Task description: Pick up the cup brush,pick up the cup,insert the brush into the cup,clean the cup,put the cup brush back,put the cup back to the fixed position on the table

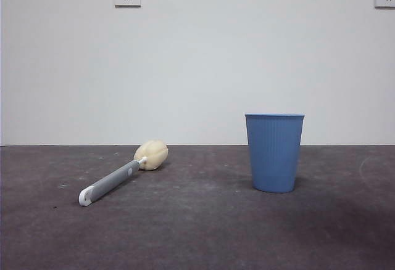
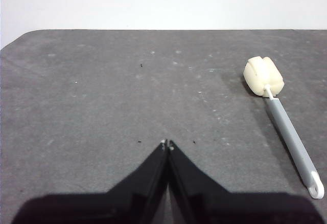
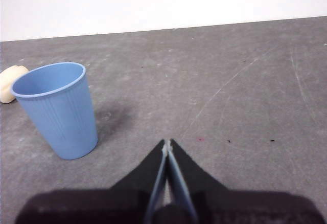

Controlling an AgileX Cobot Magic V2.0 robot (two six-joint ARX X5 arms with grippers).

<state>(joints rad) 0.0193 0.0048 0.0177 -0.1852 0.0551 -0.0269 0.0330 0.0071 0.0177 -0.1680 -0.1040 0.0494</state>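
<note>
Lying flat beside the upright cup (image 1: 274,153), the cup brush (image 1: 120,174) is unobstructed; both end effectors clenched, empty.

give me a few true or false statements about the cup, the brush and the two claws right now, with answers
1. The cup stands upright on the table. True.
2. The cup brush is inside the cup. False: it lies flat on the table, apart from the cup.
3. The left claw is shut and holds nothing. True.
4. The right claw grips the cup's rim. False: it is shut, empty and clear of the cup.
5. The brush's sponge head points toward the far wall. True.
</note>
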